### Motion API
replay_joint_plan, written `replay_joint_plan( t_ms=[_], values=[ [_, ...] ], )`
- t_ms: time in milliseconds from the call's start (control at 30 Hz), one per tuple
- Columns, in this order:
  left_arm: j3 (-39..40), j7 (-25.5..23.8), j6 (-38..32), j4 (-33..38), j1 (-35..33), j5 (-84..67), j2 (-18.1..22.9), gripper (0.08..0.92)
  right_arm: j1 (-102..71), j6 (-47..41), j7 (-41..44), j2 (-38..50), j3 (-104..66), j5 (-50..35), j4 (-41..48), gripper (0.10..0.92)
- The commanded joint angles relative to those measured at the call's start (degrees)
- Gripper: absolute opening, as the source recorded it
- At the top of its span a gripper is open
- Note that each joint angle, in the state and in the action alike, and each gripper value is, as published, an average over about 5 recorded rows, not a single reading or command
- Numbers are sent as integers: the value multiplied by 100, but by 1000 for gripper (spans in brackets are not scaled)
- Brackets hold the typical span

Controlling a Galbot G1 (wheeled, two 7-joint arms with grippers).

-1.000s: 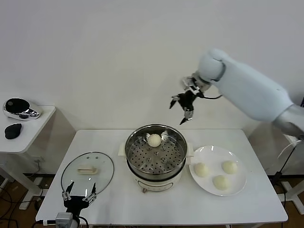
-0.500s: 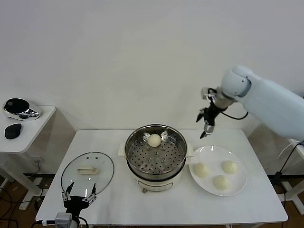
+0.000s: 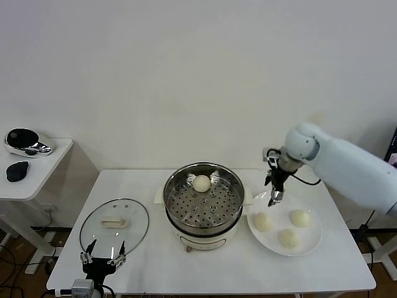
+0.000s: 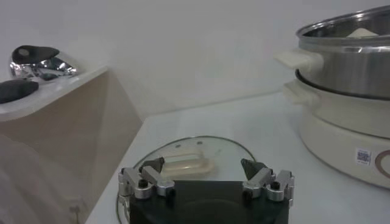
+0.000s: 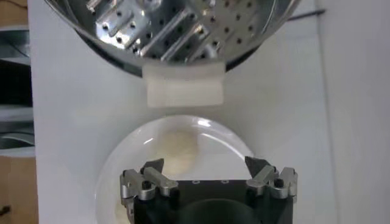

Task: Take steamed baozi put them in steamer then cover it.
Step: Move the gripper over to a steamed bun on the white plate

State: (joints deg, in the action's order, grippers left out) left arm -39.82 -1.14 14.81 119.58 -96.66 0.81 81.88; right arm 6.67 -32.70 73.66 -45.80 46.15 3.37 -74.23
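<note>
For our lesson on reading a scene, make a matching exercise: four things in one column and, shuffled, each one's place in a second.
1. glass lid
2. baozi in the steamer
3. right claw
4. left claw

A. over the plate's far edge
B. at the table's near edge, by the lid
C. flat on the table, left of the steamer
D. on the perforated tray

Pairs: 1-C, 2-D, 3-A, 4-B

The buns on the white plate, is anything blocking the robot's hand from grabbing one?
Nothing visible blocks it. The right gripper hangs with open jaws, holding nothing, well above the flat white plate, and the nearest small round cream-white bun lies uncovered below.
</note>
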Motion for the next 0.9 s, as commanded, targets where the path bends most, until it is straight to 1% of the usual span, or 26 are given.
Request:
replay_joint_plan(
  t_ms=[33, 400, 900],
  values=[
    [3, -3, 5, 0, 2, 5, 3, 823, -808, -100, -118, 31, -299, 314, -45, 823],
    [22, -11, 4, -56, 17, 23, -4, 823, -1267, 180, -668, -137, -557, 573, 144, 822],
    [47, -15, 2, -159, 48, 46, 9, 823, -1342, 332, -866, -332, -616, 705, 392, 823]
  ],
)
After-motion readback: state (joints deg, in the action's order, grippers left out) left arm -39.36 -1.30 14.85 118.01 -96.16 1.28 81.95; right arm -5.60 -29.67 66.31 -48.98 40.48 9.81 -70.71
